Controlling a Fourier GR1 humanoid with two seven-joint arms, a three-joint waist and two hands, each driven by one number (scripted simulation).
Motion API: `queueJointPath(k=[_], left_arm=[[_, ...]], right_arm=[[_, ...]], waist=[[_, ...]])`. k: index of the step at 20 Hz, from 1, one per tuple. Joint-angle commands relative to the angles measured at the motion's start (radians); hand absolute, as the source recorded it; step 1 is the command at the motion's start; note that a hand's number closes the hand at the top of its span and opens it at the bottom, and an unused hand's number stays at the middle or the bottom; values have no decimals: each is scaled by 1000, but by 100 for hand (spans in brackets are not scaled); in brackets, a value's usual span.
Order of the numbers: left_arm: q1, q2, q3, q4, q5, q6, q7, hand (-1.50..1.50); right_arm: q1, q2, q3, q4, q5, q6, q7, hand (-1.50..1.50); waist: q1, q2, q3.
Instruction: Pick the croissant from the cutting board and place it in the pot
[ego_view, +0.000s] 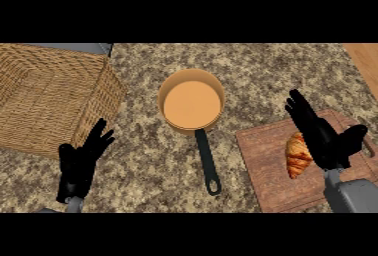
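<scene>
Hovering over the cutting board (269, 165) at the right, the right robot hand (319, 135) had its fingers straight and apart, holding nothing. The croissant (297, 156) lay just left of it on the board, not yet grasped. The pot (192, 102), well apart in the middle, held nothing, so picking and placing both remained. The left robot hand (80, 160) rested open near the wicker basket (52, 95). The tabletop (148, 160) carried everything. The board's near edge was cut off.
</scene>
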Motion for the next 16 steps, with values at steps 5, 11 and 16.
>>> queueJointPath(k=[5, 11, 16], left_arm=[[-57, 19, -51, 25, 4, -152, -37, 0], [-49, 19, -66, 25, 35, -203, -25, 0], [-72, 15, -48, 80, 57, -267, -67, 0]], right_arm=[[5, -97, 105, 71, 336, -290, 252, 150], [-47, -206, 54, 56, 721, -693, 89, -150], [-20, -68, 192, -47, 1020, -878, 251, -150]], waist=[[9, -14, -32], [-17, -29, -30], [-1, -21, -30]])
